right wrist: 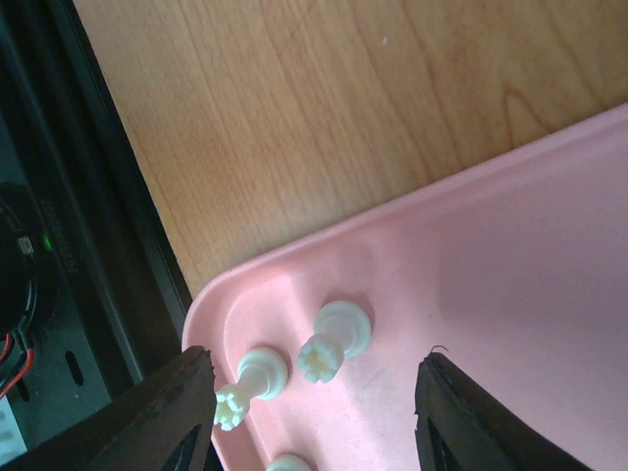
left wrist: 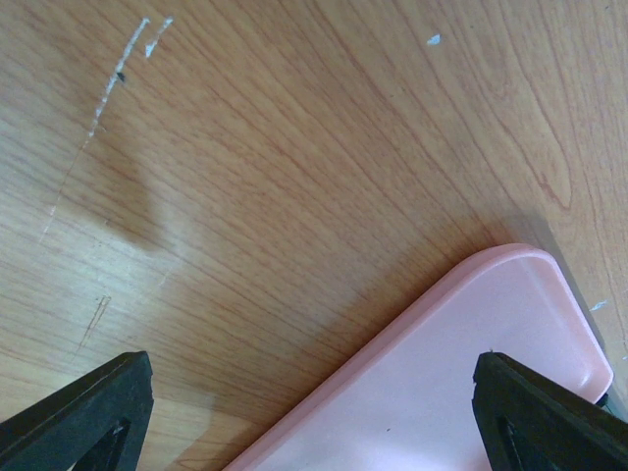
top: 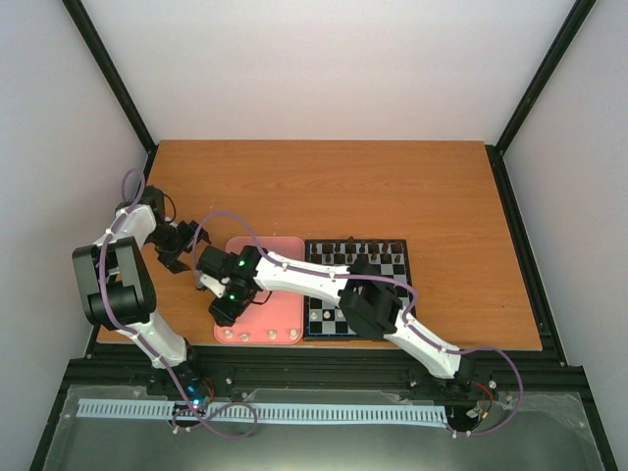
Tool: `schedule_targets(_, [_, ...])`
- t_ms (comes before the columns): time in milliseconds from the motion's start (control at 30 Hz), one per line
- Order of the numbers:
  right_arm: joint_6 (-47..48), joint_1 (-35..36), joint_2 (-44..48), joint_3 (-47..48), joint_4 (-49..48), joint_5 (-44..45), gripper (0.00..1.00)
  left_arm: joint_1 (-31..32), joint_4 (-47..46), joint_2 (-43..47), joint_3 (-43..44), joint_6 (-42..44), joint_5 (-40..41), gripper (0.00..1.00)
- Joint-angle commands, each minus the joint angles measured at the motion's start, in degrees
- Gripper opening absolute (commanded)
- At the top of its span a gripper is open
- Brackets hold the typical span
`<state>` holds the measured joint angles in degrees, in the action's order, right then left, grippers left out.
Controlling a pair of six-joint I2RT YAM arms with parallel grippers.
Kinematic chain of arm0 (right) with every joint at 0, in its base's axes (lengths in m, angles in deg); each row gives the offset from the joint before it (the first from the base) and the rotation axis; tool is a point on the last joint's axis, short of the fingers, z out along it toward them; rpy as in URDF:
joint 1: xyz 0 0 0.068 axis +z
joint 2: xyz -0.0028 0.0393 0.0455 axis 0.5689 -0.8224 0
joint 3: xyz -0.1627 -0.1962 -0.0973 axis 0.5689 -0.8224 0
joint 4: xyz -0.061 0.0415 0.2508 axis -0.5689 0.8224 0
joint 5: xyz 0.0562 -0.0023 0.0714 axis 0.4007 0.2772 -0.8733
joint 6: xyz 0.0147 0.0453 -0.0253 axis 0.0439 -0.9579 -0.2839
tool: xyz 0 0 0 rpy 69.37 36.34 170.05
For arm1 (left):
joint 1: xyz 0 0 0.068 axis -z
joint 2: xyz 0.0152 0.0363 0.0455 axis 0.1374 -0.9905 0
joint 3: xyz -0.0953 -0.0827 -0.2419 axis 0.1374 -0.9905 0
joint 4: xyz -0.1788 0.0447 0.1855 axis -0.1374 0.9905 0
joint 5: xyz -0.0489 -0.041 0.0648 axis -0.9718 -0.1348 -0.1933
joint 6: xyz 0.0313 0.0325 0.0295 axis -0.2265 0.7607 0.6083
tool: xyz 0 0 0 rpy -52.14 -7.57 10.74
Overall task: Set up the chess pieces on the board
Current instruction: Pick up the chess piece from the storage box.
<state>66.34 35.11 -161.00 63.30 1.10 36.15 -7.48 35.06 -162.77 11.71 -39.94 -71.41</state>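
While right pincer (right wrist: 314, 361) gapes empty over chess pieces (right wrist: 332, 341), left pincer (left wrist: 312, 365) open, empty

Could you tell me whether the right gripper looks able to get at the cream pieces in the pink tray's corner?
Probably yes: the right gripper hangs open over the pink tray, with two cream pieces lying between its fingers and nothing covering them. The nearby tray wall might crowd one finger.

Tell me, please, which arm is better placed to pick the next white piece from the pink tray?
Right: the right gripper hangs open over the tray corner, a cream piece between its fingers. The left gripper faces only wood and bare tray.
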Motion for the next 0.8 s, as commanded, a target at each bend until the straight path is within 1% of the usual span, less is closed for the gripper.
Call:
schedule_targets(0, [0.1,0.0,-2.3,4.3,1.1,3.1,0.53,-0.2,0.1,0.4,0.5,-0.9,-1.4,1.0])
schedule_targets(100, [0.1,-0.3,-3.1,4.7,1.3,2.4,0.52,-0.2,-0.1,0.2,0.5,-0.8,-1.6,1.0])
schedule_targets(367, [0.5,-0.4,-4.3,5.9,2.3,1.4,0.37,-0.2,-0.1,0.6,0.3,-0.7,-1.5,1.0])
schedule_targets(500, [0.6,-0.4,-4.7,5.9,2.8,1.2,0.34,-0.2,-0.2,0.6,0.1,-0.7,-1.6,1.0])
schedule_targets(600, [0.6,-0.4,-4.8,5.9,2.9,1.3,0.27,-0.2,-0.2,0.6,0.1,-0.7,-1.6,1.0])
schedule_targets(700, [0.7,-0.5,-5.0,5.9,3.2,0.7,0.24,-0.2,-0.2,0.6,0.0,-0.7,-1.7,1.0])
schedule_targets(767, [0.7,-0.5,-5.1,5.9,3.5,0.5,0.19,-0.2,-0.3,0.6,-0.1,-0.7,-1.7,1.0])
